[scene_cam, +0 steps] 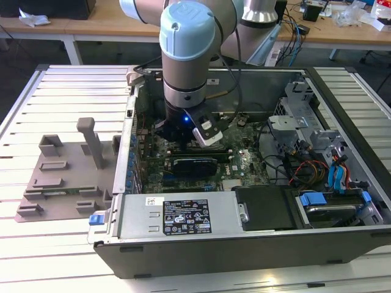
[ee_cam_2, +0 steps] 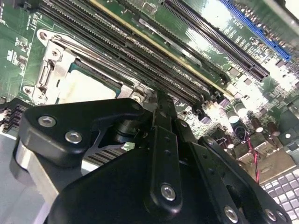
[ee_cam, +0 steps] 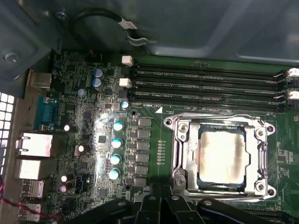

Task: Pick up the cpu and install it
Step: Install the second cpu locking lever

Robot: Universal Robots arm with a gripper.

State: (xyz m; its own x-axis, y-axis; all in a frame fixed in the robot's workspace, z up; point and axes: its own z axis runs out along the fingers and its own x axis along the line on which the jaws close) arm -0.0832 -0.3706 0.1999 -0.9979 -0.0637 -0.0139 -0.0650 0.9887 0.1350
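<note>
**CPU seated in socket, gripper above the board**

Starting at the exterior view's left: grey plastic tray [scene_cam: 64, 177] on the slatted table [scene_cam: 36, 256], beside the open computer case [scene_cam: 244, 238]. Further right, arm lowered into the case, gripper [scene_cam: 183, 131] over the motherboard [scene_cam: 244, 162].

In the first wrist view, cpu [ee_cam: 221, 158] lying flat inside the metal socket frame [ee_cam: 180, 154], just below the memory slots [ee_cam: 205, 84]; likewise in the second wrist view [ee_cam_2: 86, 86]. Black gripper linkages close above, nothing seen held. Jaw state: closed. Placement apparently done; whether the socket is latched, unclear.
</note>
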